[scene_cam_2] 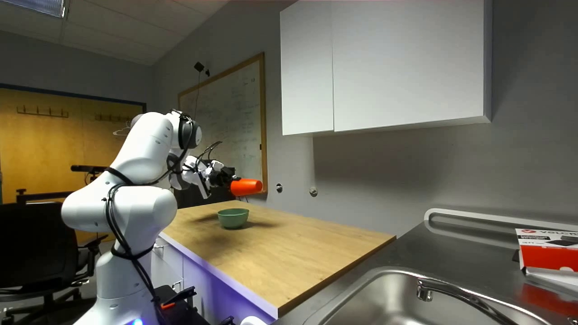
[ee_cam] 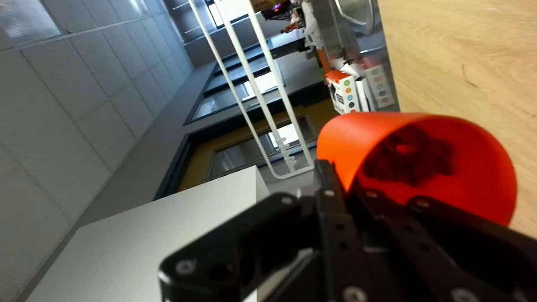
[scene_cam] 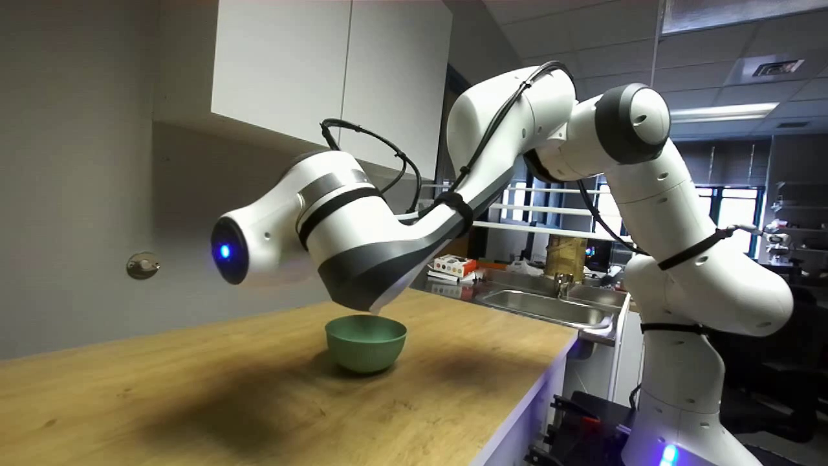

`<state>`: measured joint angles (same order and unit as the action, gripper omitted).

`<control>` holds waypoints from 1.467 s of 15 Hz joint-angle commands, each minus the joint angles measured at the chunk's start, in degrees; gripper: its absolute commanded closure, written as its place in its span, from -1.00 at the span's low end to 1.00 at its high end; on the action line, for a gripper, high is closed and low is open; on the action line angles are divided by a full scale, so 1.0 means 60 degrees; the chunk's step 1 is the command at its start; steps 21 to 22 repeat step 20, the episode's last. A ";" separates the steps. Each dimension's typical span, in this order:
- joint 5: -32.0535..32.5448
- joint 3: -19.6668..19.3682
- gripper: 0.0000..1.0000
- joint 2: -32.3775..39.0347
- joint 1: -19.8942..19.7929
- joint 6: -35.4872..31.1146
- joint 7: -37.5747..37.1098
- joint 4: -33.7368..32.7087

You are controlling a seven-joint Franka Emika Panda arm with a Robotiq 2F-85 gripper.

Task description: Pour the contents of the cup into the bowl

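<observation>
The red-orange cup (scene_cam_2: 246, 187) is held in the air on its side, close to horizontal, above the bowl in an exterior view. Its wide mouth faces back toward the arm. In the wrist view the cup (ee_cam: 361, 134) shows dark contents (ee_cam: 411, 157) inside. My gripper (ee_cam: 342, 180) is shut on the cup's rim wall, with one finger outside and one inside; it also shows in an exterior view (scene_cam_2: 229, 177). The light-green bowl (scene_cam: 365, 349) stands upright on the wooden counter, also seen in an exterior view (scene_cam_2: 233, 219). The arm hides cup and gripper in an exterior view.
White wall cabinets (scene_cam: 281, 65) hang above the wooden counter (scene_cam_2: 289, 243). A steel sink (scene_cam_2: 393, 298) with a faucet (scene_cam_2: 465, 295) adjoins the counter. A red and white box (scene_cam_2: 548, 250) lies beside the sink. A wall stands behind the counter.
</observation>
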<state>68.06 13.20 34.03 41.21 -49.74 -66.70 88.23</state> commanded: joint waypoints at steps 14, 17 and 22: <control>0.2212 -0.0124 0.98 0.1013 -0.0008 0.2150 -0.0939 -0.0063; 0.2215 -0.0100 0.98 0.1032 -0.0023 0.2272 -0.0960 -0.0084; 0.2025 -0.0026 0.98 0.1058 -0.0074 0.2318 -0.0818 -0.0166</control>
